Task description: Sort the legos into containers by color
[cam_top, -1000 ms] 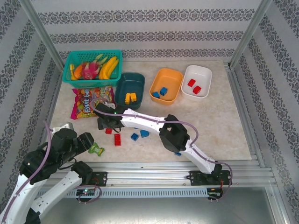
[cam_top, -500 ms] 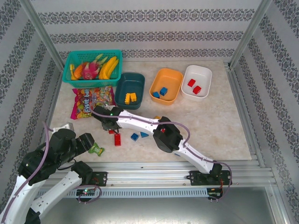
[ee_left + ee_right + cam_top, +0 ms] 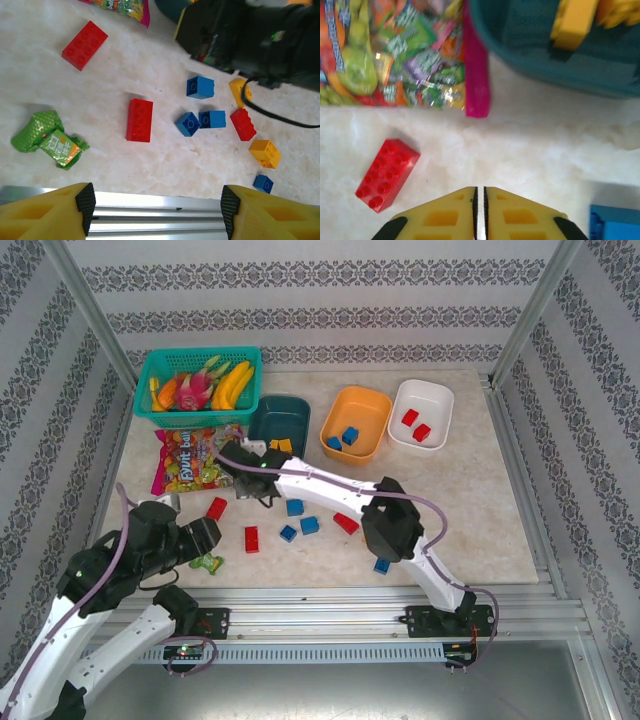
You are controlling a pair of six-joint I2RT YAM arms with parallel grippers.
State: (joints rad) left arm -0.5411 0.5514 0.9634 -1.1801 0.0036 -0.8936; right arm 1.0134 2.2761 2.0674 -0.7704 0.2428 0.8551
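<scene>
The desk (image 3: 470, 500) has three tubs at the back. The teal tub (image 3: 290, 410) holds a few yellow legos (image 3: 280, 447). The orange tub (image 3: 368, 408) holds two blue legos (image 3: 344, 436). The white tub (image 3: 432, 398) holds two red legos (image 3: 415, 424). So each color has its own tub. The job is started, but I think less than half is done.

The right tool (image 3: 480, 193) is over the desk, just in front of the teal tub and near the candy bag (image 3: 395, 50). Its fingers are pressed together with nothing between them. The left tool (image 3: 157, 197) hangs over the near edge of the desk. Its fingers are wide apart and it holds nothing.

About nine pieces lie loose on the desk, between the tubs and the arms. I count three red bricks (image 3: 139, 120), four blue bricks (image 3: 200, 86) and two yellow bricks (image 3: 265, 152). All of these need to go into their tubs. A little green candy (image 3: 47, 140) lies there too, and I think it belongs in no tub.
</scene>
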